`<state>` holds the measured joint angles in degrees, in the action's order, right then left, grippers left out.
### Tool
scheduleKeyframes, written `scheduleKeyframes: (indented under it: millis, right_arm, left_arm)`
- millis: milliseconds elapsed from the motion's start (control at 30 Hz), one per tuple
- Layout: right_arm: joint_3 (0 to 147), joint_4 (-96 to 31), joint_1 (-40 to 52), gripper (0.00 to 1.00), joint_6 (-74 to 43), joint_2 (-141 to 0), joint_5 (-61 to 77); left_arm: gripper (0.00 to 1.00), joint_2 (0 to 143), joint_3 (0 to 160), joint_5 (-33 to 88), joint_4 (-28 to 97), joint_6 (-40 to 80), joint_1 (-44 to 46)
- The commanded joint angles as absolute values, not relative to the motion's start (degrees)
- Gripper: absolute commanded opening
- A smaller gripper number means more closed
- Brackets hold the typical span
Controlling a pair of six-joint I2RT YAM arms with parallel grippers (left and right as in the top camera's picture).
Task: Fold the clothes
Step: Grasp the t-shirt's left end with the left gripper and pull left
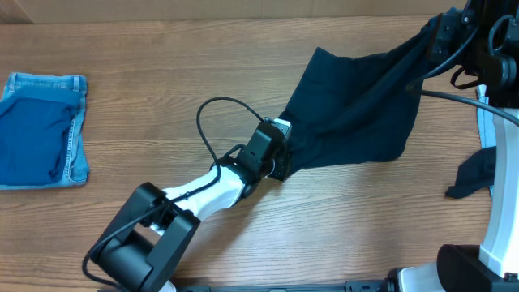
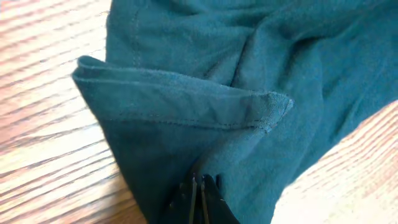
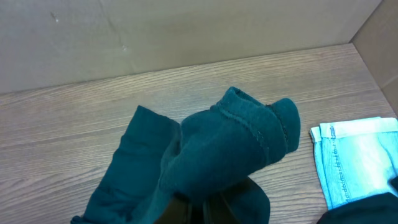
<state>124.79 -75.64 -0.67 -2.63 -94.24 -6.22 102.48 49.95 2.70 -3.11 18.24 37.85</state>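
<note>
- Overhead view: a navy garment [image 1: 357, 105] hangs slack between two robot arms above a wood-grain table [image 1: 146, 57]. Its long axis runs from about 8 o'clock near mid-table up to 2 o'clock at the far right corner.
- The low end of the cloth narrows to a point at the left gripper [image 1: 282, 162]. The high end climbs off the table to the right gripper [image 1: 436, 39], and the wide middle fans out towards 5 o'clock.
- Left wrist view: the left gripper's dark fingers [image 2: 194, 194] are pressed together at 6 o'clock, pinching a fold of the garment. Just above them a stitched hem corner points towards 3 o'clock, with bare table at 9 o'clock and at 4 o'clock.
- Right wrist view: the garment is bunched over the right gripper and hides nearly all of it. A seamed edge curls across the top of the bundle at 1 o'clock. The jaws beneath are closed, with the raised end of the cloth caught in them.
- Folded denim shorts [image 1: 40, 130] lie flat at 9 o'clock on the table, well apart from the slack garment.
- A paler folded denim piece [image 3: 354, 162] sits at 3 o'clock in the right wrist view.
- A second dark cloth [image 1: 474, 178] lies crumpled at 4 o'clock by the right arm's base.
- A black cable [image 1: 212, 122] loops over the table beside the left arm.
</note>
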Motion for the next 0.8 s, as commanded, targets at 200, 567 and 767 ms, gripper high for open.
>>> scheduleKeyframes:
  millis: [200,567,767]
  right_arm:
    - [126.3,-73.8,-0.8,0.04,-3.5,-93.5,-3.8]
    - [126.3,-74.6,-4.3,0.04,-12.0,-93.5,-5.9]
    - [126.3,-76.0,-4.3,0.04,-5.3,-93.5,1.3]
  left_arm:
    - [0.04,76.0,61.9,-4.0,12.0,14.1,20.1]
    - [0.04,69.8,72.3,-3.4,16.6,7.6,3.3]
    - [0.04,67.2,72.5,-3.4,16.4,6.6,3.3]
